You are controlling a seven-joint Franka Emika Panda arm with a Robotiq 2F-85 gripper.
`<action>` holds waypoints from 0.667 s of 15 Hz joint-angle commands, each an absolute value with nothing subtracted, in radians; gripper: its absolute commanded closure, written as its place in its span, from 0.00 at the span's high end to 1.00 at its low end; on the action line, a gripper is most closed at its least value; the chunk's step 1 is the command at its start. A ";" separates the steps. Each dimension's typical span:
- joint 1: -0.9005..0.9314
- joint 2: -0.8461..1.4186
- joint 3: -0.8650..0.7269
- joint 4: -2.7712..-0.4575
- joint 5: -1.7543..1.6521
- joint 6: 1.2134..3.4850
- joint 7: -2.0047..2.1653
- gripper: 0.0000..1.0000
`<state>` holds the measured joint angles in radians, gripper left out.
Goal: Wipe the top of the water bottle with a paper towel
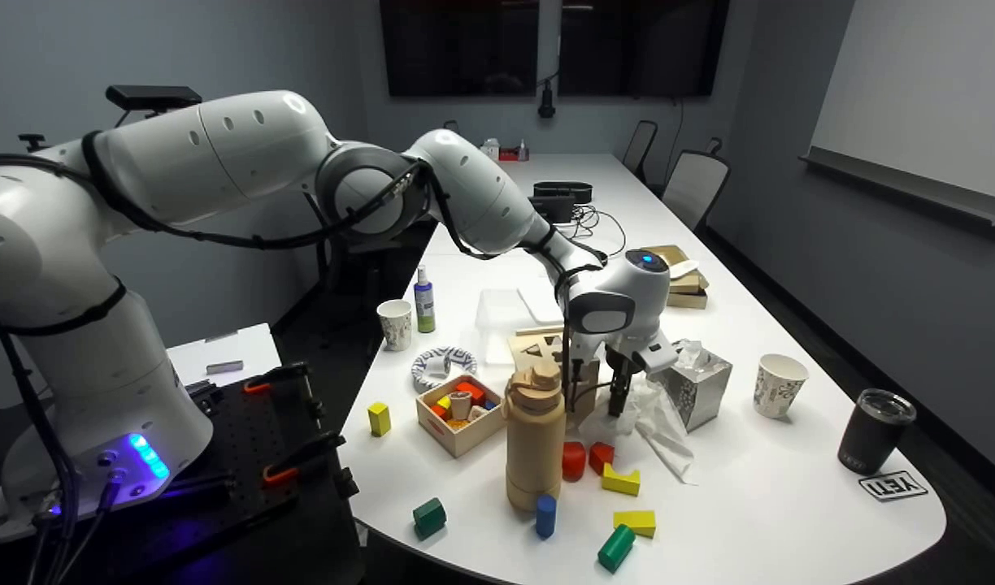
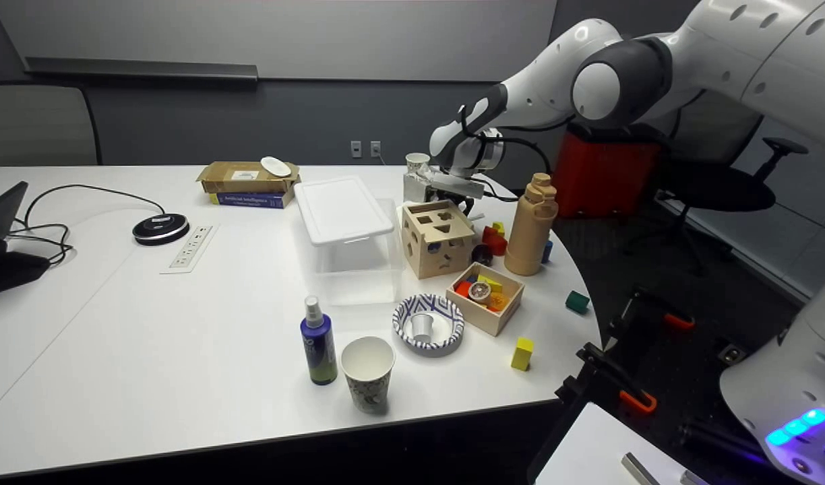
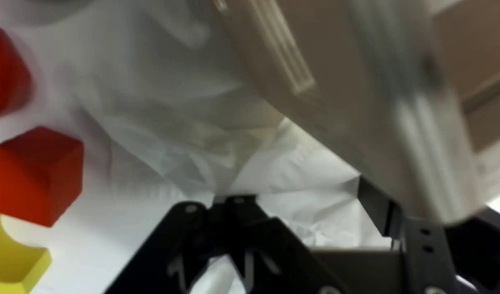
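The water bottle (image 1: 536,443) is tan-brown and stands upright near the table's rounded end; it also shows in an exterior view (image 2: 530,229). I cannot make it out in the wrist view. A crumpled white paper towel (image 1: 664,426) lies on the table beside the tissue box, and white paper (image 3: 311,171) fills the wrist view below the jaws. My gripper (image 1: 619,398) points down over the paper, beyond the bottle. In the wrist view the gripper (image 3: 301,194) has its fingers apart, with paper showing between them. I cannot tell whether the fingers touch the paper.
A wooden shape-sorter box (image 2: 439,239) stands close beside the gripper and looms blurred in the wrist view (image 3: 356,81). A silver tissue box (image 1: 701,390) is on the gripper's other side. Red blocks (image 3: 37,175), a yellow block (image 3: 13,257) and a block tray (image 1: 462,418) are nearby.
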<state>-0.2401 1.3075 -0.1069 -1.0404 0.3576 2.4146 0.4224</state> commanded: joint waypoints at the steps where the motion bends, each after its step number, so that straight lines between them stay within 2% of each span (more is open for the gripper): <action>1: -0.242 1.322 -0.107 -0.993 0.340 2.390 0.472 0.35; 5: -0.238 1.314 -0.117 -1.002 0.359 2.391 0.474 0.05; 6: -0.239 1.313 -0.116 -1.004 0.360 2.390 0.474 0.01; 10: -0.236 1.300 -0.115 -1.010 0.362 2.389 0.476 0.00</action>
<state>-0.2409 1.3082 -0.1084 -1.0251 0.3583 2.4146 0.4398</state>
